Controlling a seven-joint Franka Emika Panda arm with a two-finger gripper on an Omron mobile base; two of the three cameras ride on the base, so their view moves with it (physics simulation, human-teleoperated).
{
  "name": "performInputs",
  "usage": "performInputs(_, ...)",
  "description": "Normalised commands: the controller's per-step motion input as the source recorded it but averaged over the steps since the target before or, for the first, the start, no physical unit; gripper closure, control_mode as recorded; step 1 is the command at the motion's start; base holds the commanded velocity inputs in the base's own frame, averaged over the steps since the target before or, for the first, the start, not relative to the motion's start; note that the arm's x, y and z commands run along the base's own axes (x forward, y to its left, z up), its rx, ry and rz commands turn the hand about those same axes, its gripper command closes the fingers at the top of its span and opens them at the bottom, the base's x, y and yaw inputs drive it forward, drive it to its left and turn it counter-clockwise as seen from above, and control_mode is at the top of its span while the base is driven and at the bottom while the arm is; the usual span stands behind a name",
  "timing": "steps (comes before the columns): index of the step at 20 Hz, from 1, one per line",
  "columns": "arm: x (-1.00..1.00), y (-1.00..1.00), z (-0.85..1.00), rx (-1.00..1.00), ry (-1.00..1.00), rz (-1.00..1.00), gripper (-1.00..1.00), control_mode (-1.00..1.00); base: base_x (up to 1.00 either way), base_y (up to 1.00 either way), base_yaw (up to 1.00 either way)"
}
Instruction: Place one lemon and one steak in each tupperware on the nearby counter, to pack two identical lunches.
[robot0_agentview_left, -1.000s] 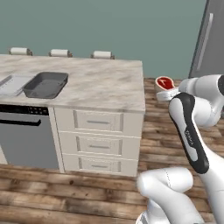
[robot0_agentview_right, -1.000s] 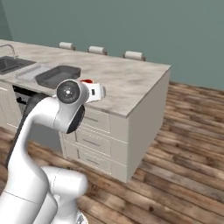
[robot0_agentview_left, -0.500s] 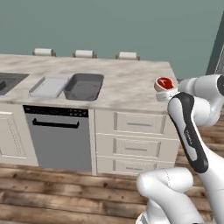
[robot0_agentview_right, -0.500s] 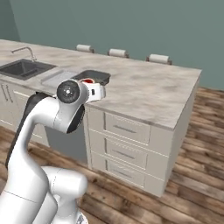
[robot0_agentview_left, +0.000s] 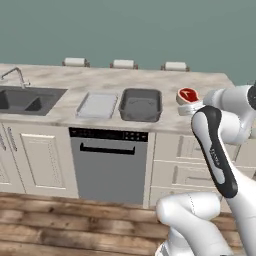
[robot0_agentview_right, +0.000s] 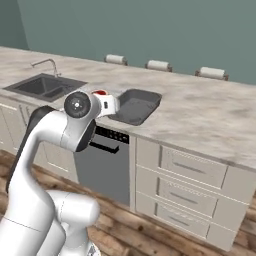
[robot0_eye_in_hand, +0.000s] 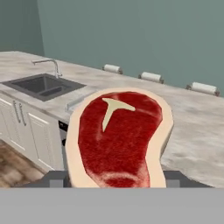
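Gripper state: the gripper (robot0_agentview_left: 189, 102) is closed on one steak (robot0_eye_in_hand: 119, 138), carried in the air near the table (robot0_agentview_left: 210, 82) edge.
Steak position: just right of the dark tupperware (robot0_agentview_left: 141, 104), not yet over it.
Trays: dark tupperware and light tupperware (robot0_agentview_left: 98, 104) both look empty.
Remaining: judged, this steak's placement, the second steak, both lemons.

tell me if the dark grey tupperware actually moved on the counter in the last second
No. The dark grey tupperware keeps its spot beside the light grey tray, on the side away from the sink. The base drove, so the whole view shifted.
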Motion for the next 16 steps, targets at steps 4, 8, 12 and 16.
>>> performInputs(4,0.00,0.00,0.00,0.00,0.00,0.00,1.00,1.00,0.86,0.99,-0.21)
performInputs(8,0.00,0.00,0.00,0.00,0.00,0.00,1.00,1.00,0.71,0.78,-0.30)
performInputs(12,0.00,0.00,0.00,0.00,0.00,0.00,1.00,1.00,0.56,0.62,-0.34)
performInputs(16,0.00,0.00,0.00,0.00,0.00,0.00,1.00,1.00,0.53,0.54,-0.34)
